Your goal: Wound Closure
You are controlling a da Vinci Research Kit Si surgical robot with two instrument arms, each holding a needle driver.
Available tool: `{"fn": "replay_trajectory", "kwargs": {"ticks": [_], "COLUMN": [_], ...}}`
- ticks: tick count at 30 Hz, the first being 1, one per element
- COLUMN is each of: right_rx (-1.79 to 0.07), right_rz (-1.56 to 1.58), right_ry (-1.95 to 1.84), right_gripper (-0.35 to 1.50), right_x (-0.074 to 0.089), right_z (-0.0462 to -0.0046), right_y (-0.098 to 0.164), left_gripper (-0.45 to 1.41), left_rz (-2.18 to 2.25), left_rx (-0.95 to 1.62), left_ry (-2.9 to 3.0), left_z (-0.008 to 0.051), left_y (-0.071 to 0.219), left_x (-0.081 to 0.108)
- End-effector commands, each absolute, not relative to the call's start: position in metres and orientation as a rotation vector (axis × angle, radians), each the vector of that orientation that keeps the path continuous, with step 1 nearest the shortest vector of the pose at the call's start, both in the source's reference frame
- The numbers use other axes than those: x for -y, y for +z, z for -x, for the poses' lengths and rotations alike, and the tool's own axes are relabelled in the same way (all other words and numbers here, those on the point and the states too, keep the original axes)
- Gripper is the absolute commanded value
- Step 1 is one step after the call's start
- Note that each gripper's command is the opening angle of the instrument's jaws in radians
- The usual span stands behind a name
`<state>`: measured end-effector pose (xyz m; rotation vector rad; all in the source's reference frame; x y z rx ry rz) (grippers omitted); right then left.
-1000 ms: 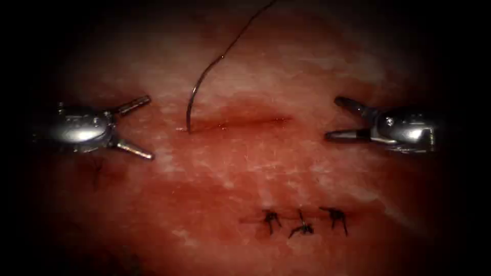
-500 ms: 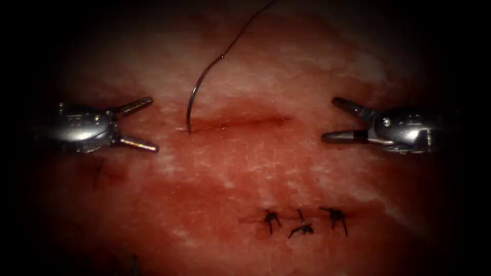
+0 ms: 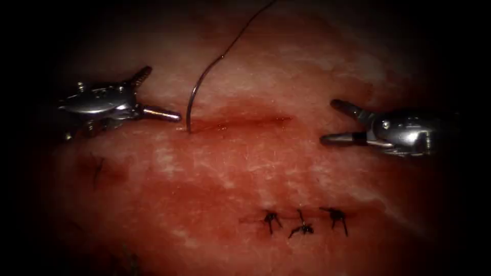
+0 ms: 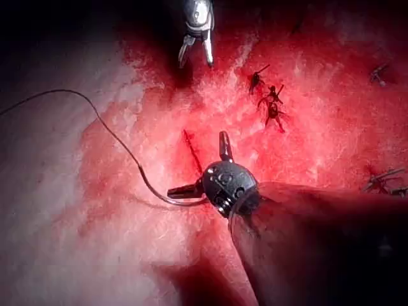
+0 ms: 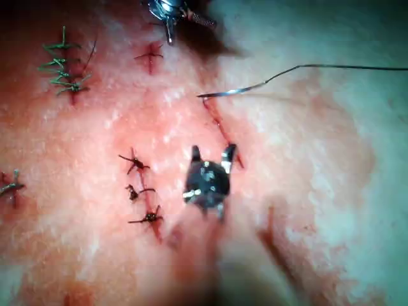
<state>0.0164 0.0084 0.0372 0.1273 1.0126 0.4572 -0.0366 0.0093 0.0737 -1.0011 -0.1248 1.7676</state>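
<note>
The cut (image 3: 240,122) runs across the tissue (image 3: 245,168). The curved needle (image 3: 194,92) holds free of both tools, its point at the cut's left end; I cannot tell how deep it sits. Its thread (image 3: 245,28) trails up and away. My left tool (image 3: 161,94) is open and holds nothing, its lower jaw just left of the needle. My right tool (image 3: 330,121) is open and empty, right of the cut. In the left wrist view the open left tool (image 4: 197,167) has one jaw beside the needle (image 4: 153,188). The right wrist view shows the open right tool (image 5: 211,153) and the needle (image 5: 242,90).
Three dark tied stitches (image 3: 302,222) close a second cut nearer the viewer. Red fluid wets the tissue around both cuts. Further stitches, some green (image 5: 60,64), lie elsewhere on the tissue. A dark thread end (image 3: 97,168) lies below the left tool.
My left tool has moved right and up towards the needle and turned at the wrist, its jaws still open. The right tool, needle and thread have barely shifted.
</note>
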Motion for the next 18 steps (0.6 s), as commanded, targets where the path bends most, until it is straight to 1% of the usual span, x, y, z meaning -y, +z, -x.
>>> {"fn": "replay_trajectory", "kwargs": {"ticks": [1,8,11,18], "right_rx": [-1.010,-0.996,-0.996,-0.996], "right_rz": [-0.132,-0.132,-0.131,-0.131], "right_ry": [0.455,0.454,0.455,0.456], "right_gripper": [1.06,1.05,1.05,1.03], "right_x": [-0.0076,-0.0076,-0.0076,-0.0076], "right_z": [-0.0169,-0.0169,-0.0170,-0.0170], "right_y": [0.0376,0.0376,0.0376,0.0376], "left_gripper": [1.16,1.08,1.08,1.03], "left_rz": [0.968,0.886,0.871,0.867], "left_rx": [0.131,0.163,0.184,0.183], "left_ry": [1.768,1.790,1.791,1.792], "left_z": [0.0372,0.0390,0.0403,0.0401], "left_y": [0.0749,0.0790,0.0815,0.0840], "left_x": [-0.0085,-0.0073,-0.0066,-0.0066]}}
